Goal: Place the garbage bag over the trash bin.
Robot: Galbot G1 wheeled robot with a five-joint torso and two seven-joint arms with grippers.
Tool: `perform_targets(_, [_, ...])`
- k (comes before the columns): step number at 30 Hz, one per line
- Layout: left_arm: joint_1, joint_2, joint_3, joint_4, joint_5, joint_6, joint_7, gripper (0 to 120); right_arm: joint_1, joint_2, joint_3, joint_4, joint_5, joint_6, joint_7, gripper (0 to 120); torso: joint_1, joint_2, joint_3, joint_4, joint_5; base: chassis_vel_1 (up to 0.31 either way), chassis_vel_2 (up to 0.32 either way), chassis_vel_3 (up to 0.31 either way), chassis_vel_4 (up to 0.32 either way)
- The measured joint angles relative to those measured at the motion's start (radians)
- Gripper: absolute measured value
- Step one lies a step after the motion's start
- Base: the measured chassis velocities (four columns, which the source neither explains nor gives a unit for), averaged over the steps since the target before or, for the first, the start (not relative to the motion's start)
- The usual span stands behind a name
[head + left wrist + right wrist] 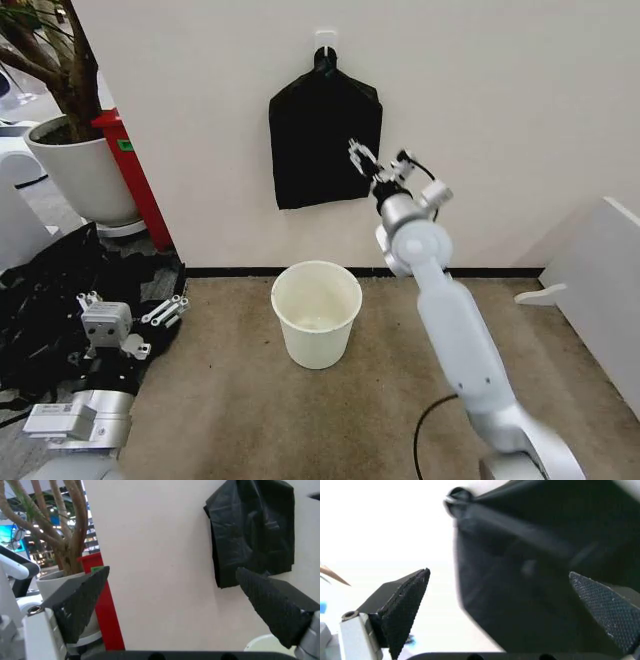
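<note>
Spread wide, the right gripper (378, 160) hovers at the hanging black bundle's (322, 140) right edge. Below stands the trash bin (316, 312). Left gripper (130, 306) idles low, also spread.

trash bin (316, 312) mouth open, floor around it bare. right gripper (378, 163) jaws spread, wall just behind black bundle (322, 140) blocks farther reach. black plastic heap (45, 300) crowds left gripper (128, 307), plant pot (80, 175) far left.
</note>
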Motion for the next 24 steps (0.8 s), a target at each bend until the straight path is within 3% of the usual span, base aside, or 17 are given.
perform_targets(4, [0.0,-0.003,0.006,0.0,0.009,-0.001,0.002,100,0.143,0.049,-0.025,-0.11,0.082,0.037,0.001,100,0.0,0.0,0.0,0.0003,-0.0001,0.0,0.0,0.0,0.0])
perform_targets(10, [0.011,-0.014,0.006,-0.004,0.021,-0.008,0.003,100,0.253,0.101,-0.011,-0.218,0.163,0.045,0.022,100,0.0,0.0,0.0,0.0001,0.0,0.0,0.0,0.0,0.0])
perform_targets(24, [0.024,-0.036,0.022,0.0,0.069,-0.034,0.013,100,0.393,0.166,0.032,-0.502,0.239,0.065,-0.028,100,0.0,0.0,0.0,-0.0004,0.0003,0.0,0.0,0.0,0.0])
